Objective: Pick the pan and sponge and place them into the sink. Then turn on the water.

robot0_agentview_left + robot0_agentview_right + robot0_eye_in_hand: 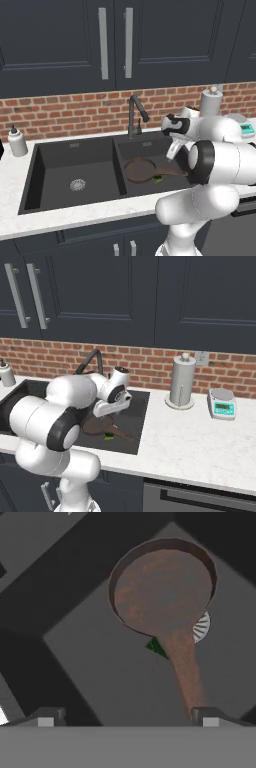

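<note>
Pan is seen lying flat in the right basin of the sink, bowl up. Its long axis runs from bowl to handle: in the left base view the handle is pointed right, toward the arm; in the hand view it is pointed down the frame toward the right fingertip, which sits just over the handle end; contact cannot be told. Part of a silver drain is seen just beside the pan rim, partly covered by it.

Sponge is seen in the same basin, tucked against the handle near where it meets the bowl; just a green corner is visible in the hand view, green with a yellow edge in the base views.

Pincer is held above the right basin, fingers spread wide apart, nothing gripped between them.

Faucet is mounted behind the divider. A soap bottle is stood on the surface left of the sink. A paper towel holder and a scale are placed on the right.
</note>
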